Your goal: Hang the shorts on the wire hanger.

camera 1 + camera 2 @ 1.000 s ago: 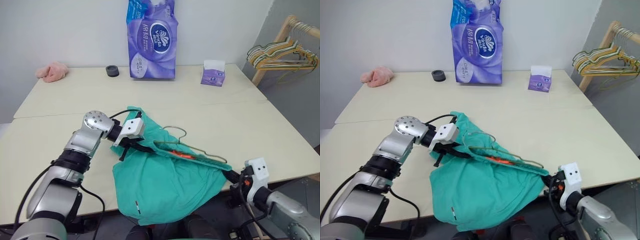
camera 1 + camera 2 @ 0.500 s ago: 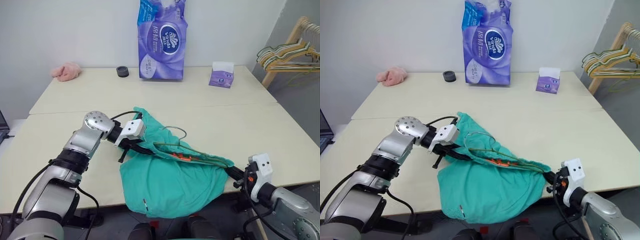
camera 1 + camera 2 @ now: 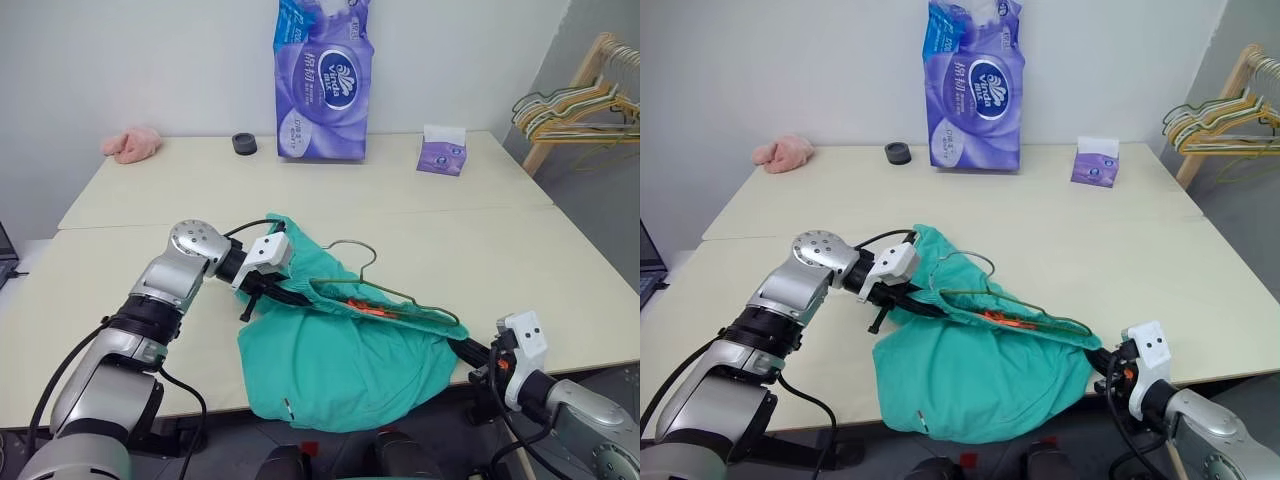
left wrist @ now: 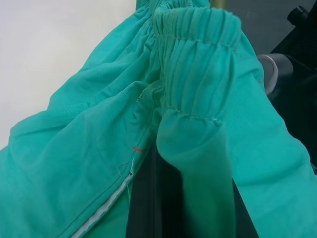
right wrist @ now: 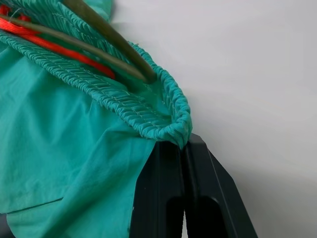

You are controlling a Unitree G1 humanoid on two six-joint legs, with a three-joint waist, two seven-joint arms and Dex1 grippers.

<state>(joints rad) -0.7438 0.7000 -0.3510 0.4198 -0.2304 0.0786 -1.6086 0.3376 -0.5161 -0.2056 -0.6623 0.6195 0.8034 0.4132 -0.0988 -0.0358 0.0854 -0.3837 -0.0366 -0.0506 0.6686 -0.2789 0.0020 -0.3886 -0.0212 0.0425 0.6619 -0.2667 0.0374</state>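
The teal shorts (image 3: 340, 360) lie at the table's front edge, and their lower part droops over it. The wire hanger (image 3: 398, 297) sits inside the stretched waistband, its hook (image 3: 352, 247) sticking out above the cloth. A thin orange strap (image 3: 365, 310) runs along the hanger's bar. My left gripper (image 3: 268, 293) is shut on the waistband's left end, with gathered elastic bunched over its fingers (image 4: 148, 208). At the waistband's right end my right gripper (image 3: 465, 347) is shut on the elastic (image 5: 168, 126), right where the hanger's corner (image 5: 106, 32) presses into the cloth.
On the far side of the cream table (image 3: 500, 250) stand a purple tissue pack (image 3: 320, 80), a small tissue box (image 3: 443, 150) and a black ring (image 3: 243, 143). A pink cloth (image 3: 130, 143) lies far left. A wooden rack with pale hangers (image 3: 580, 100) stands at the right.
The whole view has shifted with the camera. Both grippers keep their hold on the waistband in the same place. The hanger's hook has tipped up slightly.
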